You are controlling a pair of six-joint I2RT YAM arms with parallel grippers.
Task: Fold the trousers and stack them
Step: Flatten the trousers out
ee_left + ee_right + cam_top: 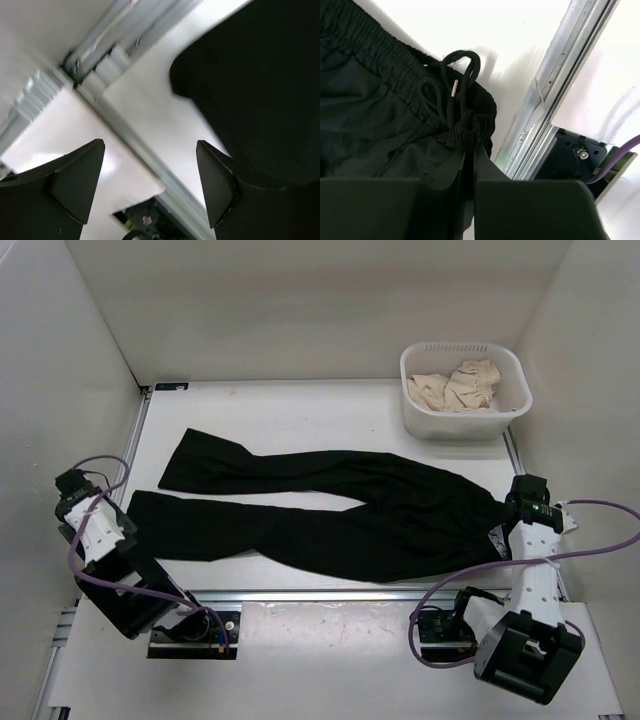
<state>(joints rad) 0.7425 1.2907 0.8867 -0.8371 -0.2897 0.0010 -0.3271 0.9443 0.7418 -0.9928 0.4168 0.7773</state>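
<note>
Trousers [330, 515]: black, spread flat lengthwise across the white table [300, 405]. Waist at the right end, both legs running left. Legs part near the crotch and lie almost together toward the hems. The far hem sits higher up the table and the near hem is close to the left edge.

Right gripper [470, 150]: jaws pinched narrow on a fold of the elastic waistband [370, 50], right at the knot of the drawstring [457, 90]. Drawstring loops lie loose on the fabric above the jaws, one pale tip showing. In the top view this gripper [512, 502] sits at the waist's right end, low to the table.

Left gripper [150, 145]: jaws wide apart, nothing between them, white table beneath. The hem of the near leg [250, 75] lies just beside the right-hand finger; whether they touch, I cannot tell. In the top view it [72, 485] is off the left edge of the near hem.

White plastic basket [450, 425] in the far right corner, apart from the trousers, holding crumpled beige cloth [460, 385]. Aluminium rail [555, 85] runs along the near table edge.
</note>
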